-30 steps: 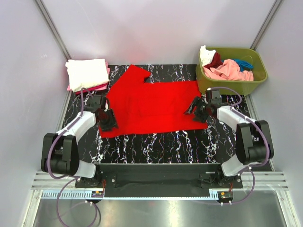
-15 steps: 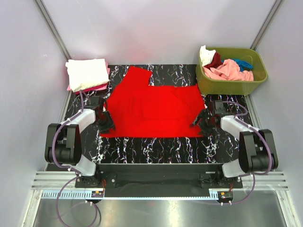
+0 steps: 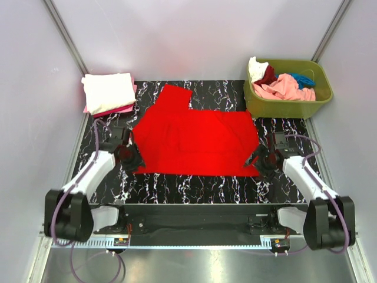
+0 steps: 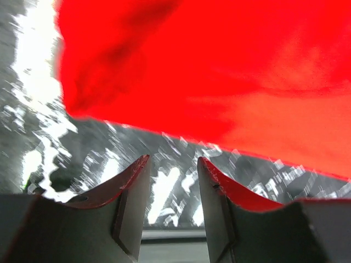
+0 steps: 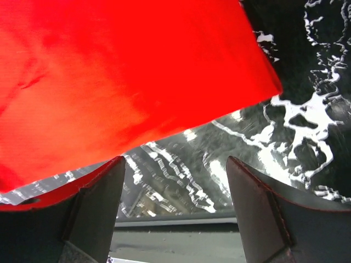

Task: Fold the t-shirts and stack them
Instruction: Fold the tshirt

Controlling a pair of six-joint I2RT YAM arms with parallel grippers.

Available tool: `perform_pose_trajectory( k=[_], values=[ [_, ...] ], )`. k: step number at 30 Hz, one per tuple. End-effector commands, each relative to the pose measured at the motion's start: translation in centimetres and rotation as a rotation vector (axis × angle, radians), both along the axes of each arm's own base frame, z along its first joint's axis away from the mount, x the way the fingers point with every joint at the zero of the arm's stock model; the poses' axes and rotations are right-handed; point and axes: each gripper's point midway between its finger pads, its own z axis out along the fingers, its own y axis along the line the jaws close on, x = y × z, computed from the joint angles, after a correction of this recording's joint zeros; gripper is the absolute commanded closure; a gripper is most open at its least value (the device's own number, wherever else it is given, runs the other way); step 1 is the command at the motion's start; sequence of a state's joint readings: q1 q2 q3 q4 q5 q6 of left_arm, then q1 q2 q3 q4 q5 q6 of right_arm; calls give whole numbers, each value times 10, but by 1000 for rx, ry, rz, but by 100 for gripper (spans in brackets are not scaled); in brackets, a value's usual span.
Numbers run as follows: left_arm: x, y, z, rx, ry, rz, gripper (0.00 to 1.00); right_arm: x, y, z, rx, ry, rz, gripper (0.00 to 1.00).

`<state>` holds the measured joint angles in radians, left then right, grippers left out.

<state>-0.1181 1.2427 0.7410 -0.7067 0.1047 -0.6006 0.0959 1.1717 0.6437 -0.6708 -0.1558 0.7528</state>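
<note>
**Red tee dragged flat, both grippers just let go**

Closest to me first. Over the last second the left gripper (image 3: 131, 158) and right gripper (image 3: 263, 160) have both come back toward the near edge, dragging the red t-shirt (image 3: 194, 141) with them. They now sit at its two near corners, one on each side. In both wrist views the fingers stand apart with only bare table (image 3: 194, 186) between them. The hem lies just ahead of the tips, so nothing is held. The right pair looks to have spread only in the last half second, and the left pair is parted more narrowly.

The shirt itself is the big change. A second ago the near hem ran slanted and the right side was rumpled. Now the hem is one straight line across the near part of the table and the cloth lies mostly flat, with one sleeve poking out toward the far left.

Further back nothing has moved. The cream-white t-shirt (image 3: 108, 91) sits folded at the far left, and the olive bin (image 3: 283, 108) at the far right holds the unfolded t-shirts (image 3: 283, 85).

My read is that the smoothing is done and the first fold comes next.
</note>
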Motion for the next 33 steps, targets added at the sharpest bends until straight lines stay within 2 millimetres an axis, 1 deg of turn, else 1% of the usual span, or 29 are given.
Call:
perform_pose_trajectory(
  k=[1, 2, 4, 5, 6, 7, 8, 9, 10, 11, 12, 13, 14, 15, 16, 17, 18, 20, 21, 24, 25, 26, 27, 28, 29, 30, 31, 32, 33],
  values=[
    [1, -10, 33, -23, -93, -22, 55, 20, -3, 43, -19, -129, 20, 18],
    [16, -7, 53, 0, -161, -27, 53, 24, 3, 56, 14, -171, 40, 18],
    [38, -5, 72, 36, -228, -79, 46, 43, 15, 82, 65, -289, 81, 18],
    [64, -11, 102, 23, -323, -107, 44, 46, 30, 97, 141, -350, 136, 17],
    [79, -15, 115, 23, -363, -135, 43, 48, 39, 101, 174, -382, 160, 16],
    [97, -18, 110, 38, -347, -183, 42, 55, 55, 112, 209, -455, 219, 16],
    [127, -24, 146, 33, -440, -206, 42, 53, 71, 116, 258, -470, 268, 14],
    [150, -27, 132, 50, -399, -246, 43, 56, 85, 119, 282, -513, 312, 13],
    [165, -28, 135, 58, -391, -258, 44, 53, 100, 118, 300, -523, 360, 13],
    [196, -34, 177, 48, -488, -272, 46, 43, 124, 110, 332, -504, 437, 13],
    [220, -36, 157, 50, -444, -294, 46, 42, 141, 108, 365, -545, 480, 12],
    [237, -41, 162, 39, -464, -308, 46, 36, 153, 102, 396, -542, 515, 12],
    [265, -45, 195, 35, -561, -317, 46, 17, 169, 77, 433, -477, 550, 11],
    [289, -45, 170, 26, -529, -328, 46, 22, 182, 84, 477, -556, 572, 12],
    [307, -47, 171, 11, -556, -332, 45, 18, 187, 76, 483, -554, 580, 11],
    [327, -54, 196, -28, -638, -352, 44, 13, 193, 62, 485, -532, 593, 11],
    [348, -51, 163, -54, -596, -334, 43, 7, 199, 54, 492, -545, 616, 11],
    [378, -53, 167, -116, -676, -327, 40, 8, 201, 50, 485, -538, 643, 11],
    [392, -46, 142, -171, -647, -272, 38, 10, 204, 52, 482, -547, 652, 11],
    [411, -43, 126, -295, -662, -215, 42, 11, 205, 49, 482, -541, 658, 10],
    [409, -47, 127, -317, -658, -225, 46, 11, 206, 49, 484, -538, 660, 10],
    [402, -49, 115, -325, -624, -224, 47, 11, 206, 49, 485, -539, 659, 10],
    [391, -57, 138, -319, -652, -245, 48, 11, 205, 50, 482, -543, 656, 10],
    [381, -58, 142, -300, -653, -249, 47, 12, 203, 49, 469, -544, 643, 10],
    [362, -54, 116, -261, -577, -225, 46, 14, 202, 58, 463, -563, 635, 9],
    [343, -52, 151, -230, -622, -235, 45, 10, 196, 53, 431, -515, 626, 8],
    [317, -41, 123, -185, -524, -198, 45, 15, 188, 61, 383, -540, 591, 7],
    [299, -35, 124, -160, -500, -185, 43, 23, 181, 70, 328, -547, 555, 6],
    [277, -27, 155, -119, -541, -171, 42, 7, 156, 49, 216, -403, 512, 1]
  ],
)
